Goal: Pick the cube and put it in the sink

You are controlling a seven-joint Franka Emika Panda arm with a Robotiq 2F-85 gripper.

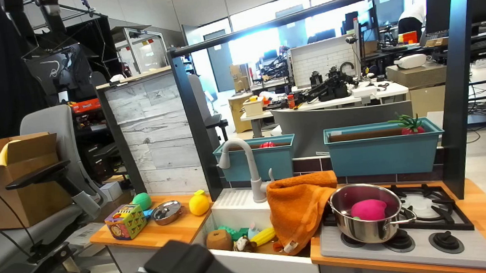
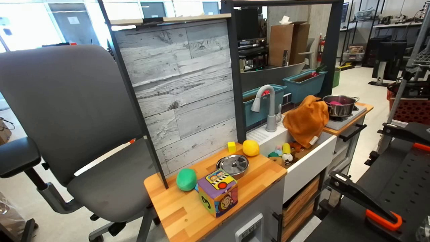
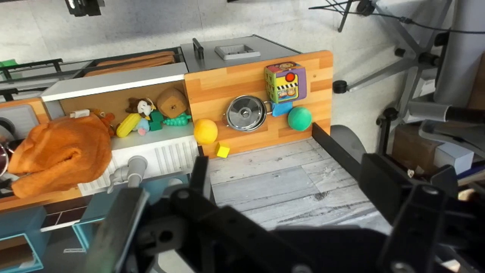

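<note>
The cube, a multicoloured block with purple, green and red faces, stands on the wooden worktop left of the sink in both exterior views (image 1: 126, 221) (image 2: 218, 193). It also shows in the wrist view (image 3: 286, 81) near the worktop's outer end. The sink, a recessed basin with a white front panel (image 1: 268, 268) (image 2: 309, 169), shows in the wrist view too (image 3: 113, 81), partly covered by an orange towel. My gripper (image 3: 286, 178) is open and empty in the wrist view, well above and apart from the cube. The gripper cannot be clearly made out in the exterior views.
A green ball (image 2: 186, 179), a lidded steel pan (image 2: 233, 164), a yellow rounded object (image 2: 251, 148) and a small yellow block (image 2: 231, 147) share the worktop. The grey tap (image 1: 251, 169) and orange towel (image 1: 302, 209) rise over the sink. Several toys (image 3: 151, 113) lie inside it.
</note>
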